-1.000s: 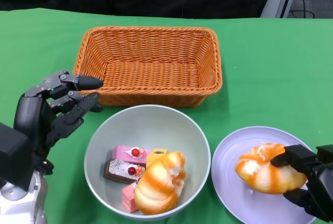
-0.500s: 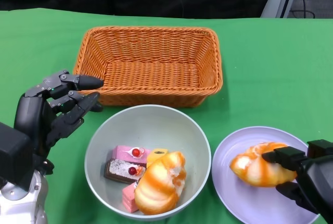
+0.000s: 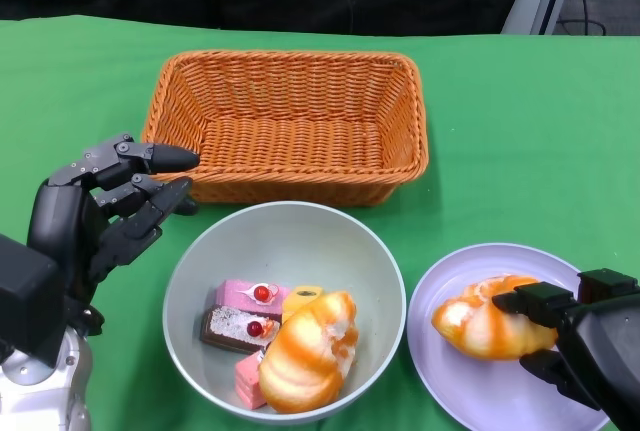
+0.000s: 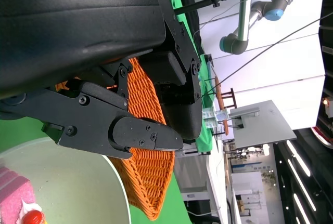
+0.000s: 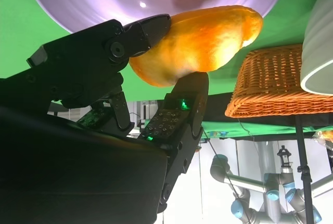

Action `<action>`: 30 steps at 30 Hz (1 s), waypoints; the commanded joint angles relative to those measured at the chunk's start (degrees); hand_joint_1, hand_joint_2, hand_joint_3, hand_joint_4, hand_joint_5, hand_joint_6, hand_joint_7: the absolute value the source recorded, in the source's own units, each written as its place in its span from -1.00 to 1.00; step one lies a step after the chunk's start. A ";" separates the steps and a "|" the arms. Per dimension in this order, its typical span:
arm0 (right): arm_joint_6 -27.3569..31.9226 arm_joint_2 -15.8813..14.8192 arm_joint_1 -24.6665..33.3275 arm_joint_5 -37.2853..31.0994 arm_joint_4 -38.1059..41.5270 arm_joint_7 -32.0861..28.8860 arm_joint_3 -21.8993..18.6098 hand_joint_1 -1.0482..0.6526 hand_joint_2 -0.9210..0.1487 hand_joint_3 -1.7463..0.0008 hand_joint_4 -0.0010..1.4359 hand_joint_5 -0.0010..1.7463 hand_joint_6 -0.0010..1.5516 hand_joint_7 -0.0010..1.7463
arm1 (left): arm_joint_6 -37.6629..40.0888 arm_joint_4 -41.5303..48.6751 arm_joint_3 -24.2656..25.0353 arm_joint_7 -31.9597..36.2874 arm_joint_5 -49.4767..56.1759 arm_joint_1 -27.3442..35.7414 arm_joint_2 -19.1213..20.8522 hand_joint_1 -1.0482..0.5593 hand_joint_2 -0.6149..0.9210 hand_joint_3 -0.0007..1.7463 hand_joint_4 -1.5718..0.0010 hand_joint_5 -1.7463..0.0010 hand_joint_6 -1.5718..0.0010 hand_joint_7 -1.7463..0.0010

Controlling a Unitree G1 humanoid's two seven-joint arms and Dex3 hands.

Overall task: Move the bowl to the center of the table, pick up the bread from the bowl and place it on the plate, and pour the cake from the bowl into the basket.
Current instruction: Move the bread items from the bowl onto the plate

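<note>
Orange-glazed bread [image 3: 483, 316] clamped in my right robot hand [image 3: 585, 346], low over plate [image 3: 440, 361] | risk: sticks to fingers on release, rolls off | left robot hand [image 3: 95, 216] spread, idle.

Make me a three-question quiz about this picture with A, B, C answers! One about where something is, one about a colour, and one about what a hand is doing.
1. Where is the basket?
A. Behind the bowl
B. On the plate
C. In the left hand

2. What colour is the plate?
A. Red
B. Pale purple
C. Black

3. What is the right hand doing?
A. Holding nothing
B. Holding a bread over the plate
C. Gripping the basket

Answers:
1. A, it sits farther from the robot than the bowl.
2. B, its bare rim is lilac.
3. B, black fingers pinch the bread in both views.
</note>
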 commanded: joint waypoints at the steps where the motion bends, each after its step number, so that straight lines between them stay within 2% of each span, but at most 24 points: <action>1: 0.71 -1.52 -0.12 -0.31 0.95 0.95 0.79 -0.10 -1.00 1.00 0.07 0.74 0.42 -0.63 | 0.07 -0.55 0.37 0.87 0.32 0.03 0.73 -0.16 1.00 -0.79 0.03 -0.39 -0.13 0.21; 3: 2.90 -1.94 0.35 -1.38 0.42 4.86 1.52 -0.11 -1.00 0.98 0.06 0.72 0.41 -0.64 | 0.15 -0.84 0.28 1.04 0.61 0.17 0.70 -0.16 1.00 -0.79 0.03 -0.39 -0.14 0.21; 4: 4.93 -1.98 0.70 -2.43 -0.39 7.91 2.04 -0.12 -1.00 0.94 -0.02 0.78 0.30 -0.43 | 0.13 -0.88 0.29 0.84 0.45 0.18 0.67 -0.16 1.00 -0.79 0.03 -0.39 -0.13 0.21; 5: 7.33 -1.89 1.15 -3.81 -1.42 11.23 2.64 -0.13 -1.00 0.91 -0.08 0.84 0.11 -0.08 | 0.06 -0.91 0.29 0.72 0.34 0.19 0.61 -0.16 1.00 -0.79 0.03 -0.39 -0.13 0.21; 6: 9.83 -1.79 1.70 -5.92 -2.78 14.78 3.39 -0.15 -1.00 0.88 -0.14 0.88 -0.05 0.19 | 0.18 -1.07 0.25 0.90 0.55 0.26 0.62 -0.17 1.00 -0.79 0.03 -0.39 -0.13 0.21; 7: 11.82 -1.67 2.19 -7.74 -4.04 17.55 4.04 -0.17 -1.00 0.87 -0.15 0.79 -0.13 0.26 | 0.34 -1.24 0.21 1.03 0.70 0.32 0.62 -0.18 1.00 -0.79 0.03 -0.39 -0.13 0.21; 8: 13.15 -1.61 2.49 -8.96 -4.94 19.32 4.51 -0.18 -1.00 0.88 -0.13 0.73 -0.13 0.23 | 0.48 -1.38 0.19 1.14 0.82 0.37 0.62 -0.18 1.00 -0.79 0.03 -0.39 -0.14 0.21; 9: 15.27 -1.57 2.89 -11.24 -6.89 23.82 5.24 -0.19 -1.00 0.88 -0.12 0.70 -0.13 0.21 | 0.61 -1.67 0.17 1.20 0.80 0.48 0.51 -0.19 1.00 -0.79 0.03 -0.39 -0.14 0.21; 10: 16.91 -1.50 3.19 -13.11 -8.53 27.61 5.79 -0.24 -1.00 0.85 -0.13 0.56 -0.14 0.05 | 0.69 -1.92 0.13 1.25 0.78 0.58 0.42 -0.18 1.00 -0.79 0.04 -0.39 -0.13 0.20; 12: 20.06 -1.34 3.85 -17.76 -12.66 37.63 7.10 -0.30 -1.00 0.81 -0.16 0.41 -0.12 -0.19 | 0.43 -1.95 0.05 1.23 0.74 0.61 0.36 -0.18 1.00 -0.79 0.04 -0.39 -0.13 0.20; 13: 20.83 -1.33 4.15 -19.53 -14.24 41.10 7.61 -0.35 -1.00 0.81 -0.12 0.14 -0.05 -0.51 | 0.40 -1.90 0.04 1.18 0.68 0.59 0.36 -0.18 1.00 -0.79 0.04 -0.39 -0.13 0.20; 14: 21.30 -1.25 4.34 -20.81 -15.32 43.48 7.93 -0.37 -1.00 0.82 -0.04 -0.09 0.00 -0.72 | 0.40 -1.87 0.03 1.15 0.63 0.57 0.36 -0.18 1.00 -0.79 0.04 -0.39 -0.13 0.20; 15: 21.36 -1.28 4.95 -21.34 -17.06 46.17 8.16 -0.38 -1.00 0.82 0.00 -0.21 0.03 -0.83 | 0.12 -1.66 -0.01 1.44 1.12 0.53 0.49 -0.18 1.00 -0.79 0.04 -0.39 -0.13 0.20; 16: 21.57 -1.08 5.48 -21.65 -18.66 48.79 8.30 -0.40 -1.00 0.82 -0.01 -0.48 -0.15 -0.93 | -0.13 -1.44 -0.04 1.67 1.53 0.48 0.61 -0.19 1.00 -0.80 0.03 -0.40 -0.14 0.20; 17: 21.74 -0.91 5.83 -21.89 -19.78 50.70 8.36 -0.41 -1.00 0.83 0.00 -0.66 -0.24 -0.96 | -0.30 -1.29 -0.05 1.82 1.82 0.45 0.68 -0.20 1.00 -0.80 0.03 -0.39 -0.14 0.20; 20: 21.91 -0.44 6.09 -23.17 -21.21 53.60 8.44 -0.42 -1.00 0.83 -0.03 -0.86 -0.35 -1.00 | 0.18 -1.49 0.05 1.20 1.20 0.54 0.64 -0.20 1.00 -0.80 0.04 -0.39 -0.14 0.19; 25: 20.86 -0.55 6.37 -24.84 -22.78 55.49 8.18 -0.49 -1.00 0.82 -0.18 -0.97 -0.43 -1.00 | 0.46 -1.73 -0.02 0.68 0.45 0.65 0.58 -0.18 1.00 -0.81 0.03 -0.39 -0.13 0.20; 30: 20.38 -0.08 6.77 -24.75 -24.02 55.45 7.48 -0.55 -1.00 0.82 -0.27 -1.00 -0.43 -0.99 | 0.01 -1.85 -0.36 1.64 1.60 0.81 0.64 -0.19 1.00 -0.80 0.03 -0.40 -0.14 0.19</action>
